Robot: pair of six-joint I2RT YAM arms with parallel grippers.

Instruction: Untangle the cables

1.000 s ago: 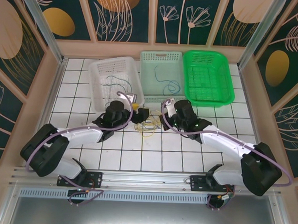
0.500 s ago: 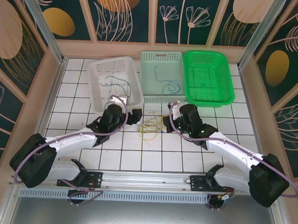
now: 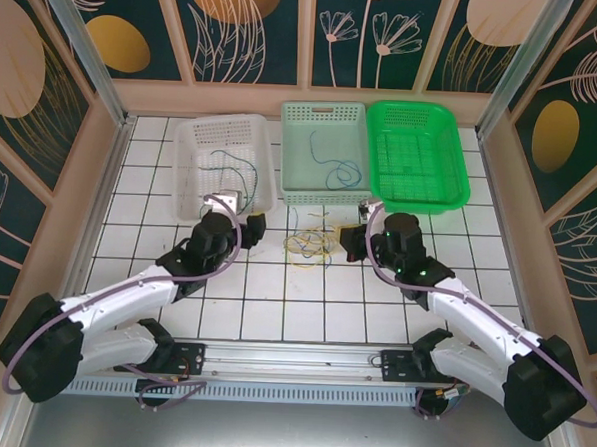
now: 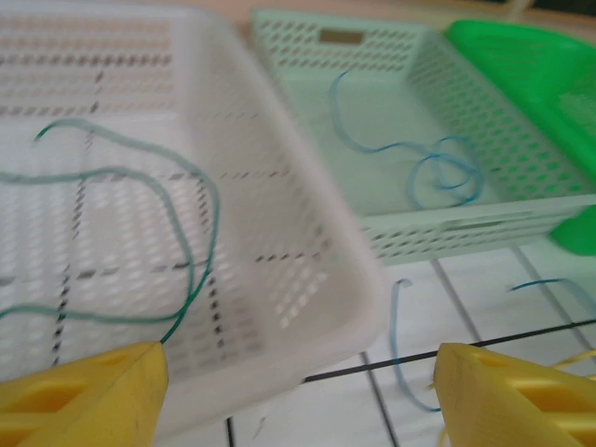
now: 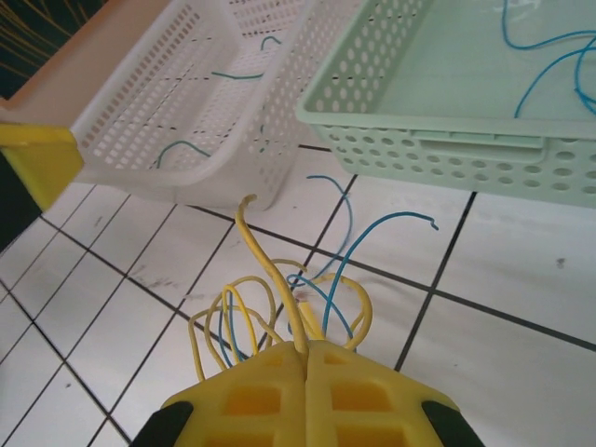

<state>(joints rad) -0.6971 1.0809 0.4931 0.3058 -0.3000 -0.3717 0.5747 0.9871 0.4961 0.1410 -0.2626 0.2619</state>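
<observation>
white basket: white perforated plastic basket [image 3: 190,163], far left of the white tiled worktop [image 3: 274,302]
teal cable: thin dark teal wire [image 4: 213,233], lies looped inside the white basket
left jaws: released, yellow fingertips [image 4: 84,391] wide apart, just before the white basket's near right corner
mint basket: pale mint perforated basket [image 3: 325,109], touching the white basket's right side
blue cable: thin blue wire [image 3: 341,171], curled inside the mint basket
tangle: yellow and blue wires knotted together [image 3: 310,246], on the worktop before the mint basket
right jaws: clenched on a yellow wire [image 5: 270,270] of the tangle, at its right side
green basket: bright green mesh tray [image 3: 417,108], far right
</observation>
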